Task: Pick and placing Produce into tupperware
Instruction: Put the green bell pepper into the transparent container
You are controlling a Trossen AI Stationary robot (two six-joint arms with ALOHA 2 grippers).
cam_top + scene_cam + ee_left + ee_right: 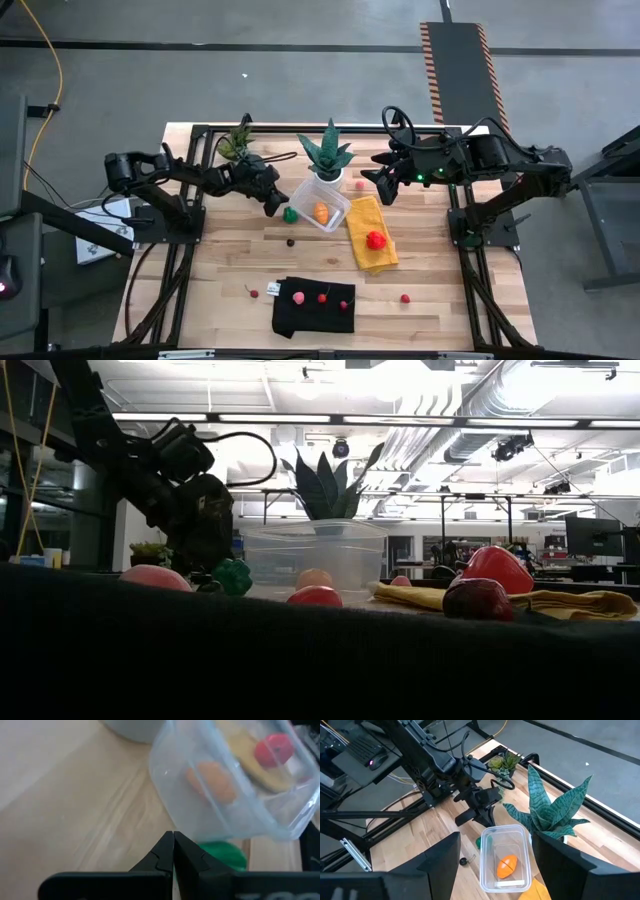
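Inventory, left to right across the wooden table [230,262]. Left gripper [274,207]: mine, fingers pressed fully together, holding nothing, tip low just beside the clear tupperware [320,203] and right above the green produce piece [290,213], which lies on the wood against the box's left side. Small dark piece [290,241]: on bare wood in front of the green one. Tupperware: near the table's middle, just in front of the spiky potted plant [327,152]; one orange piece [321,212] lies inside it. Smaller potted plant [236,143]: at the back edge, behind my left arm. Black cloth [314,307]: near the front edge, carrying three small red and pink pieces; one more red piece [254,294] sits on wood to its left. Yellow cloth [372,234]: touching the box's right side, bearing a red piece [375,239]. Pink piece [360,185]: behind that cloth. Red piece [405,297]: alone near the front right. Right gripper [381,187]: mine, jaws spread wide, empty, raised above the table right of the tall plant
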